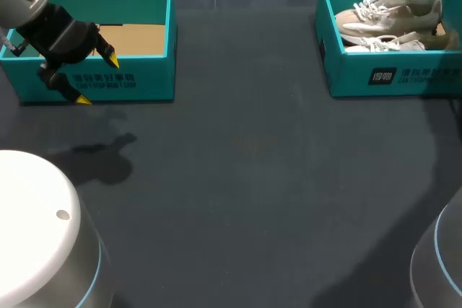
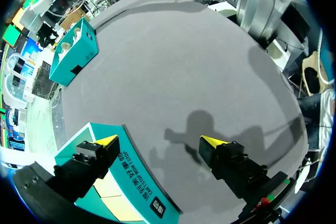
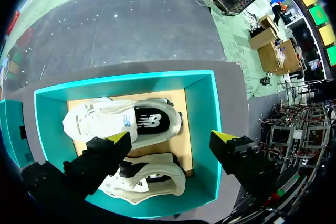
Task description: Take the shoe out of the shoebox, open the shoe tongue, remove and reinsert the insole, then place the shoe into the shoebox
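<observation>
Two teal cardboard shoeboxes stand well apart on the dark grey table [image 1: 245, 178]: the left shoebox [image 1: 137, 81] shows only its tan cardboard floor, and the right shoebox [image 1: 390, 70] holds two off-white lace-up sneakers lying side by side. The farther sneaker [image 3: 126, 121] sits upright in the right wrist view.

The right gripper [image 3: 170, 142] hangs above that box with its yellow-tipped fingers spread wide, gripping nothing; one finger is over the shoes, the other over the box's side wall. The left gripper [image 1: 97, 77] hovers at the front wall of the left shoebox, fingers likewise apart and empty, one tip over the box's inside and one outside it.

With both shoes in the box, the scene fits either a shoe waiting to be lifted out or one already handled and set back; nothing in view decides it. If a lift is meant, the right fingers would do well to come in clear of the wall, straddle one shoe across its narrow upper and avoid snagging the loose laces or dragging the neighbouring shoe.

Count: two boxes, two shoes, two grippers.
</observation>
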`<state>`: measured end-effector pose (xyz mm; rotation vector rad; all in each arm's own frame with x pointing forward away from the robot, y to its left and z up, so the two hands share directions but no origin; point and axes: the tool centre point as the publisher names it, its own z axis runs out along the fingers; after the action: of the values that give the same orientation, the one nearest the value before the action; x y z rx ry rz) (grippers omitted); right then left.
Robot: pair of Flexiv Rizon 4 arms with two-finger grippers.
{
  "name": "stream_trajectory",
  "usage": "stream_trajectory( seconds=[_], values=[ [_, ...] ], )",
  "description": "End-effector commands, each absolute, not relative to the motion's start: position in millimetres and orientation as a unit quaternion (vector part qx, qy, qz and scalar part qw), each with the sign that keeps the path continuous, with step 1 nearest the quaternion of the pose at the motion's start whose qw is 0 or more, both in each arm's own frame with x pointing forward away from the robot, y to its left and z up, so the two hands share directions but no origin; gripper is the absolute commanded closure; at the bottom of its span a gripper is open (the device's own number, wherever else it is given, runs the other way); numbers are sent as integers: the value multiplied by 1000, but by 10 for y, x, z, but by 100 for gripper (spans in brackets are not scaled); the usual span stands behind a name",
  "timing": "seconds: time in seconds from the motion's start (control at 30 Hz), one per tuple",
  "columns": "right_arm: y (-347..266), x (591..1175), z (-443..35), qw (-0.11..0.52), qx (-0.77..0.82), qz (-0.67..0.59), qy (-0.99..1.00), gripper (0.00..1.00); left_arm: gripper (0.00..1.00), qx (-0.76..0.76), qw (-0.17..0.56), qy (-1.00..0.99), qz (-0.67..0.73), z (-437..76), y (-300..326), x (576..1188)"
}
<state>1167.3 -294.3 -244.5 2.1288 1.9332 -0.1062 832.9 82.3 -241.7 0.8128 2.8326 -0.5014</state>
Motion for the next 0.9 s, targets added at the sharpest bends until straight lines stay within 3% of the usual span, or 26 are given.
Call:
stream_trajectory(
  seconds=[0.03, 0.37, 0.9],
  values=[
    [-2792, 11355, -2149, 153, 728, -25, 668, 0, 0, 271, 76, 945, -166, -2412, 824, 8323],
    [-2575, 10970, -1915, 156, 727, -30, 668, 0, 0, 271, 76, 945, -166, -2412, 824, 8323],
    [-2242, 10498, -1888, 143, 699, -28, 700, 0, 0, -190, 41, 981, -25, -1925, 1300, 8475]
  ],
)
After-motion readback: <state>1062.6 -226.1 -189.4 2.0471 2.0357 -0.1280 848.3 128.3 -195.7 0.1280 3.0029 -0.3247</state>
